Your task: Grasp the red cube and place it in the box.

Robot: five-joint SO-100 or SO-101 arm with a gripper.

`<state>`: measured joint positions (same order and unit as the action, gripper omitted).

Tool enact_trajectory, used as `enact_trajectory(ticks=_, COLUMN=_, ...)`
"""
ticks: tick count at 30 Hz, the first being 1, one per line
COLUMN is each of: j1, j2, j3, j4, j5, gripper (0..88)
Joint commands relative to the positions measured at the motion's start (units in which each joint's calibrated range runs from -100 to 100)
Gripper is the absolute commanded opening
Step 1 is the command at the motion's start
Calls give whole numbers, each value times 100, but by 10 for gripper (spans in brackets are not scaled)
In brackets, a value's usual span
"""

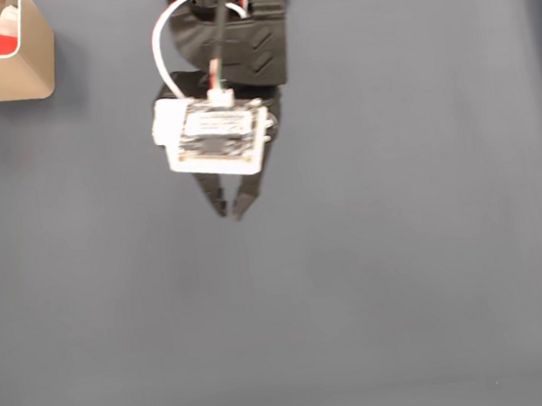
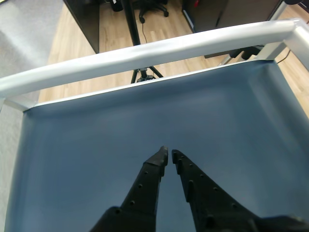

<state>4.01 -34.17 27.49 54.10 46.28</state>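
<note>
Red cube [image 1: 0,44] already inside box [image 1: 12,78], well apart from fingers [image 2: 153,173], off toward upper left in fixed view; gripper [image 1: 231,209] over bare mat [image 1: 423,244], tips nearly together, nothing held; placement looks done, nothing left but retreat

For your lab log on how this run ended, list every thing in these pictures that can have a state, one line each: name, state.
red cube: inside the box, among white lining.
box: upright, open at the top, at the mat's top left corner in the fixed view.
tool: nearly shut, holding nothing, over bare mat.
</note>
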Motion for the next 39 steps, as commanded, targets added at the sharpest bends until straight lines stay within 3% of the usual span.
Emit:
enact_trajectory(ticks=1, j1=-244, j2=-508, j3=335, j4=-295, j5=39, gripper=0)
enact_trajectory(ticks=9, j1=-635, j2=-1158, j3=1093, j4=-270, j5=-73, gripper=0)
enact_trajectory(ticks=25, j1=-536, j2=-3229, j3=3894, j4=-746, j5=-15, gripper=0)
enact_trajectory(ticks=39, j1=-521, j2=-6349, j3=6193, j4=-336, j5=93, gripper=0)
